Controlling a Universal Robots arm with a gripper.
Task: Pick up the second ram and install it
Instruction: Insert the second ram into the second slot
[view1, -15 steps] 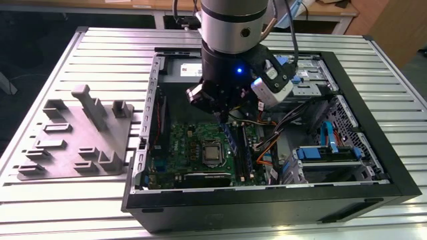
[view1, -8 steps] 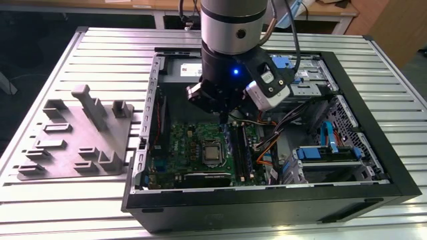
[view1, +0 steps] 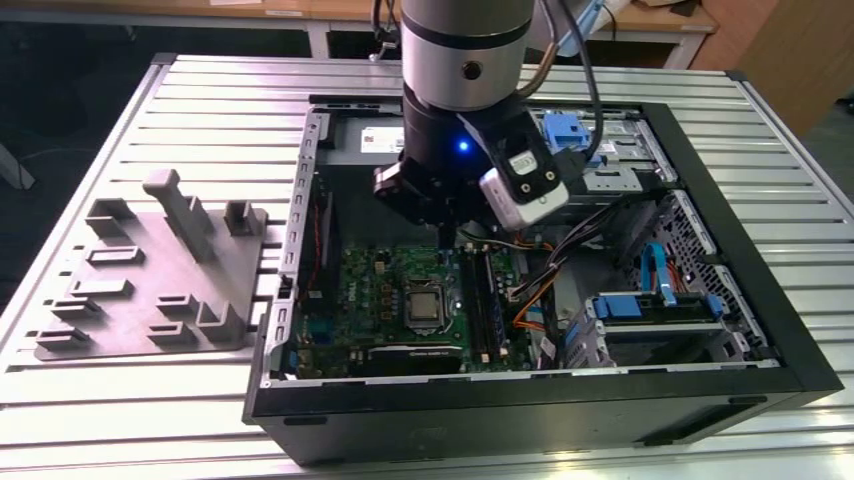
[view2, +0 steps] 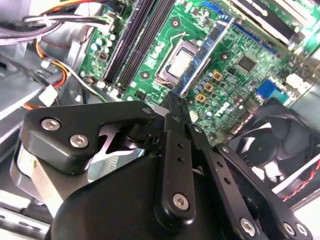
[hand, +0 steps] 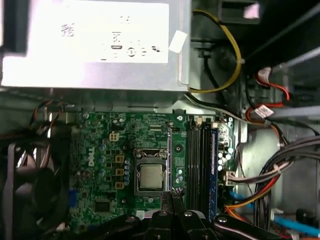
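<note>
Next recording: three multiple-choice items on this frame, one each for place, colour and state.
1. The grey plastic holder tray lies: A on the slatted metal table, at the exterior view's left of the black computer case; B inside that case; C on the arm.
2. The flat motherboard circuit board is: A red; B green; C white.
3. The black tool is: A wide open; B holding a cable; C shut.
Answers: A, tray rests outside the case; B, green in both wrist views; C, its fingertips meet.
</note>
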